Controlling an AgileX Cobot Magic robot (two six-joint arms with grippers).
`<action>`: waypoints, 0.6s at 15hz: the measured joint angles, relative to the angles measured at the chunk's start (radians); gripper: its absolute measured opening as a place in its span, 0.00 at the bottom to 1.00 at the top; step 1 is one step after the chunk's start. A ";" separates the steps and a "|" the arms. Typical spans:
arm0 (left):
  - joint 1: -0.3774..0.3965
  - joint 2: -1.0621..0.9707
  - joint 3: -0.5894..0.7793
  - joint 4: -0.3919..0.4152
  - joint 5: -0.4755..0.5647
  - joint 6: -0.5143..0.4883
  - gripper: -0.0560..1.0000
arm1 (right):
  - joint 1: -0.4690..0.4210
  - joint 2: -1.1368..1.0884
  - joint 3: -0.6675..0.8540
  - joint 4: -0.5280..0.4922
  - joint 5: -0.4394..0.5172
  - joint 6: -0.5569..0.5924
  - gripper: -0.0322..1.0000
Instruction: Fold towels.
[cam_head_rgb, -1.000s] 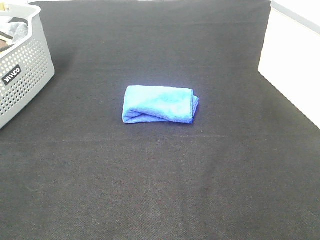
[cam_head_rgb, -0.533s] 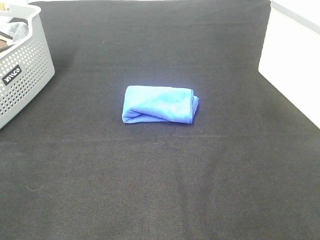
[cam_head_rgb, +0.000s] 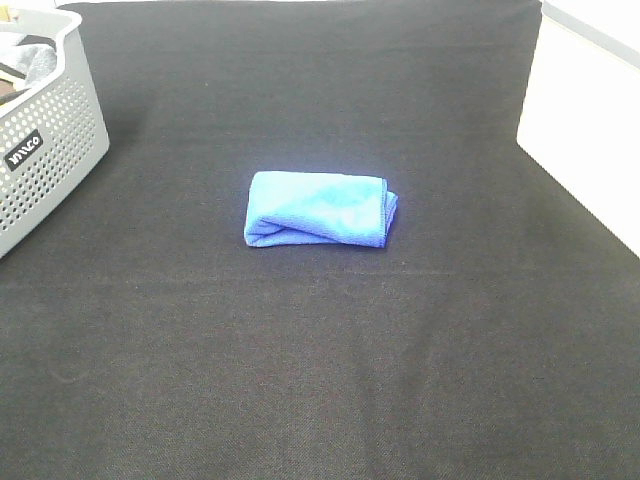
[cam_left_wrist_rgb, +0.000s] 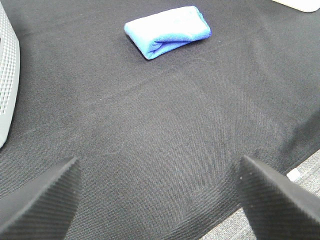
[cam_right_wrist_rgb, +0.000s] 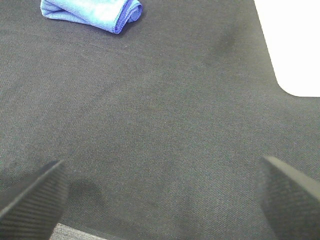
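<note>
A blue towel (cam_head_rgb: 318, 209) lies folded into a compact rectangle mid-table.

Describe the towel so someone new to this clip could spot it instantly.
On the wide black cloth-covered table, look near the middle, well right of the grey perforated plastic basket. There lies the small bright blue microfibre towel, folded into a compact rectangle, the only coloured item on the dark surface.

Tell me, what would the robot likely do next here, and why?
Probably reach the left gripper toward the grey perforated basket for another towel. The blue towel already lies folded on the black cloth, both grippers are open and empty, well back from it, and fabric shows inside the basket.
</note>
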 joint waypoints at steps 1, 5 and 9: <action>0.000 0.000 0.000 0.000 0.000 0.000 0.82 | 0.000 0.000 0.000 0.000 0.000 0.003 0.96; 0.065 0.000 0.000 -0.002 0.000 0.000 0.82 | 0.000 0.000 0.000 0.000 0.000 0.014 0.96; 0.326 -0.028 0.000 -0.002 -0.001 0.000 0.82 | -0.060 -0.005 0.000 0.000 0.000 0.014 0.96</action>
